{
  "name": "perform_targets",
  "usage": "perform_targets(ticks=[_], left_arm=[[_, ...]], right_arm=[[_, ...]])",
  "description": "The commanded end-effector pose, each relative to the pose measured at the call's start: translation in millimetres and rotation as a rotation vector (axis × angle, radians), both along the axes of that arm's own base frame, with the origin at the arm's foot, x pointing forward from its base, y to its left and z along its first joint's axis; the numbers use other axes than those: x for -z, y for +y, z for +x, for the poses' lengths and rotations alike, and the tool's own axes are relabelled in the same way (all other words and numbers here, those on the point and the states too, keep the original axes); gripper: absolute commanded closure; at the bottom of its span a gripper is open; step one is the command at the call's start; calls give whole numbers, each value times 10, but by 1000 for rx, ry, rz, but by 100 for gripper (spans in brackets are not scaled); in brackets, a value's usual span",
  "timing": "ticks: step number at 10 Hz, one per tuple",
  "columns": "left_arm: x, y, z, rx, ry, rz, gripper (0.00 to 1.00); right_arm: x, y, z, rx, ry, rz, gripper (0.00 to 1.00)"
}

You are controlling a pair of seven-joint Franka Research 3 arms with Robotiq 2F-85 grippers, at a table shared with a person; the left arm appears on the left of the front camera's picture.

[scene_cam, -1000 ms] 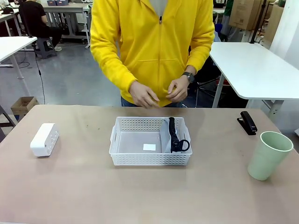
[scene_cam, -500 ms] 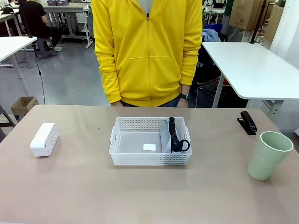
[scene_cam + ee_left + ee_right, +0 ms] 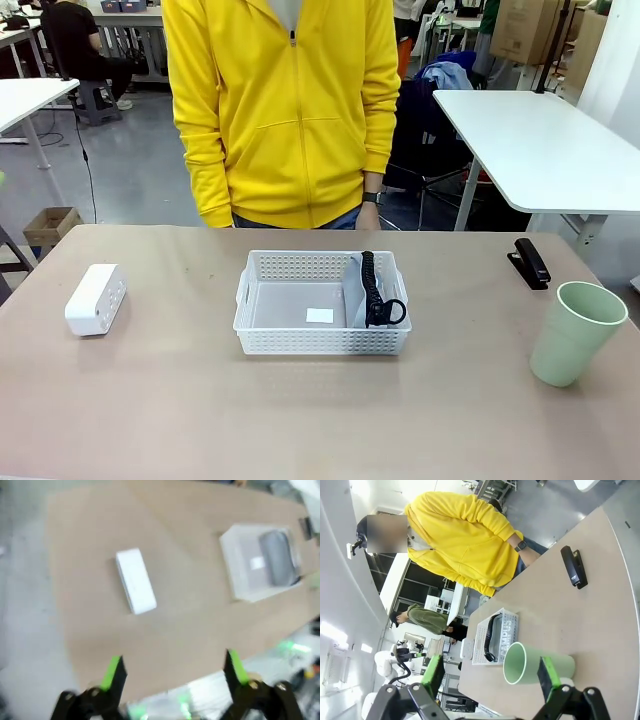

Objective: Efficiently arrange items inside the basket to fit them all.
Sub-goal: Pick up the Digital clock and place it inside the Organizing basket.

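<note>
The white basket (image 3: 322, 331) sits mid-table; the grey pouch (image 3: 361, 290) with its black strap (image 3: 374, 290) stands on edge in its right part. A small white box (image 3: 96, 298) lies at the table's left. The black stapler (image 3: 529, 262) lies far right, and the pale green cup (image 3: 574, 332) stands upright near the right edge. My left gripper (image 3: 173, 669) is open high above the table, with the white box (image 3: 135, 580) and the basket (image 3: 258, 562) below it. My right gripper (image 3: 490, 675) is open, and the cup (image 3: 536, 664) is well beyond and below its fingers.
A person in a yellow hoodie (image 3: 282, 110) stands at the far side, arms down. A small white label (image 3: 319, 315) lies on the basket floor. Bare tabletop surrounds the basket. Other tables stand behind.
The person has drawn both hands back from above the basket, stood upright and shifted to the left. Nothing on the table has moved.
</note>
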State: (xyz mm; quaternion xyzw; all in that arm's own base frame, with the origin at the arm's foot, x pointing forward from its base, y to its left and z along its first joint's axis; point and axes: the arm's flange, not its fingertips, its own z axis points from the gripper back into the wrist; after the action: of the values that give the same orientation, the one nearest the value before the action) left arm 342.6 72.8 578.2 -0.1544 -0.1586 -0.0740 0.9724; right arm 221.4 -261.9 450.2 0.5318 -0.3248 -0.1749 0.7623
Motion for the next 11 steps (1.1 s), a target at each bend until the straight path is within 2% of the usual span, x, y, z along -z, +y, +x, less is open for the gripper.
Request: perform_targets(ticks=[1, 3, 4, 5, 7, 8, 11], left_arm=[[101, -296, 270, 39, 103, 231, 0], [319, -621, 400, 79, 156, 274, 0], [483, -697, 447, -11, 141, 293, 0], [608, -717, 486, -143, 90, 294, 0], [615, -706, 486, -233, 61, 275, 0], [589, -727, 529, -86, 112, 267, 0], [589, -727, 529, -86, 112, 267, 0]], right_arm=[[-16, -24, 14, 1, -36, -5, 0], [-16, -24, 14, 1, -36, -5, 0], [-16, -24, 14, 1, -36, -5, 0], [-16, -24, 14, 1, -36, -5, 0], [-16, -24, 14, 1, -36, -5, 0], [-16, -24, 14, 1, -36, -5, 0], [-16, -24, 14, 1, -36, -5, 0]])
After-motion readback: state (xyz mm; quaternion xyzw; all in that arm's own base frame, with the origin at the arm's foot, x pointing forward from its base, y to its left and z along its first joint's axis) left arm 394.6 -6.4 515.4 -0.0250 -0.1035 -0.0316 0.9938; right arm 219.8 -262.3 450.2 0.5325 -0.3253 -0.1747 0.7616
